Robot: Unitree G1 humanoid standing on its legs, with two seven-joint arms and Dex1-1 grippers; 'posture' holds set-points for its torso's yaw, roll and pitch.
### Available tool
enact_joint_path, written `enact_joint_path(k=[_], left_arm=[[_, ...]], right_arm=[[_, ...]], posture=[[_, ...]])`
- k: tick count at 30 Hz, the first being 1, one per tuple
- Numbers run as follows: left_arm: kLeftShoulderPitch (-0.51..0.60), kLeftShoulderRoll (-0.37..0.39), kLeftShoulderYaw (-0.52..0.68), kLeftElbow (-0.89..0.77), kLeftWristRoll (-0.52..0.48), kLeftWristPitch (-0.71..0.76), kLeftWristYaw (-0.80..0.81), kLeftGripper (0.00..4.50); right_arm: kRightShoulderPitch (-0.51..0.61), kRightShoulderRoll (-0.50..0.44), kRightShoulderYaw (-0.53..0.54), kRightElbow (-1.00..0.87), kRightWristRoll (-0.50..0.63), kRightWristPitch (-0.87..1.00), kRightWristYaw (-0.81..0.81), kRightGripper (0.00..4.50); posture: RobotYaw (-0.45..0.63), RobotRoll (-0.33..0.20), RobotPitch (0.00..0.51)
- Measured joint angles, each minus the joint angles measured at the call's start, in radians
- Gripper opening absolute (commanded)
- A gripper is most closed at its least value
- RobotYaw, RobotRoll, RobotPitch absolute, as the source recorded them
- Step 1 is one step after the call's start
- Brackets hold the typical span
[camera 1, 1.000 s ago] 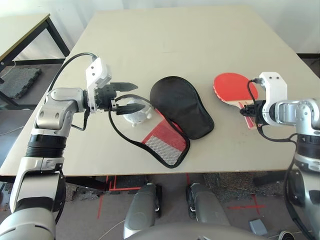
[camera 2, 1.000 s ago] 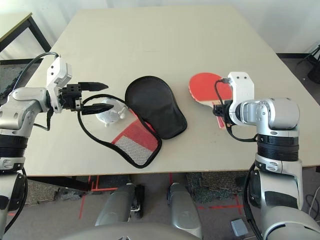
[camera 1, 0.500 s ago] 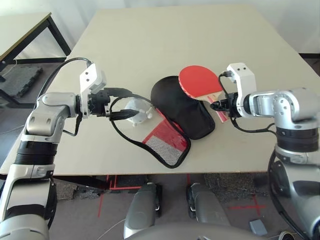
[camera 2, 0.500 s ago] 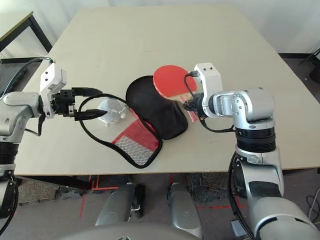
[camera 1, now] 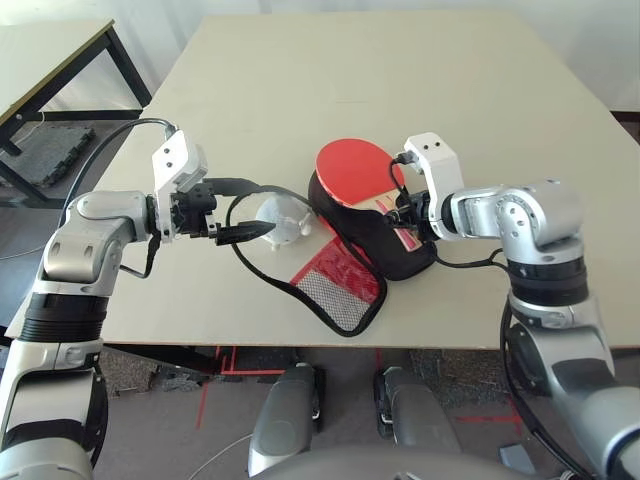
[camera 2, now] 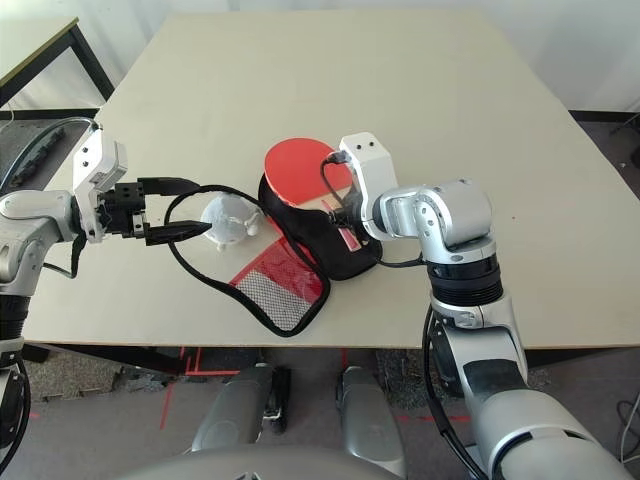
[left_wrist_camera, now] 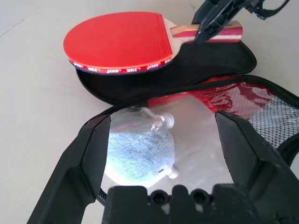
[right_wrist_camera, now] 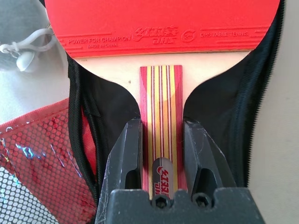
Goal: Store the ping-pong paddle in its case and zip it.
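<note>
Ping-pong paddle (camera 1: 357,173) hangs over the black case (camera 1: 375,225), right fingers (right_wrist_camera: 128,154) pinching its handle, left fingers (left_wrist_camera: 91,158) spread near the case's zipper edging (camera 1: 232,208).

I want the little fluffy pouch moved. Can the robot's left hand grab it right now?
Probably yes. The left hand is open, with the pouch below its fingers and nothing covering it; the case's edging loops nearby.

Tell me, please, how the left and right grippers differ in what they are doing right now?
The right gripper has its jaws shut on the ping-pong paddle handle, above the case; the left gripper has open jaws near the case's black zipper edging. The right carries its object; the left grips nothing. Both point inward, toward the case.
</note>
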Motion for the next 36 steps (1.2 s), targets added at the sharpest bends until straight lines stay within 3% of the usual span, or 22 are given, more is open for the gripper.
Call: enact_joint_path(k=[16,36], left_arm=[[0.000,-0.003,-0.001,0.000,0.000,0.000,0.009,4.50],[0.001,-0.018,-0.002,-0.002,-0.001,0.000,0.015,4.50]], right_arm=[[0.061,0.040,0.027,0.030,-0.032,-0.011,-0.034,1.03],[0.104,-0.014,0.061,-0.025,0.004,-0.003,-0.027,1.03]], posture=[[0.12,0.000,0.113],[0.10,0.000,0.118]])
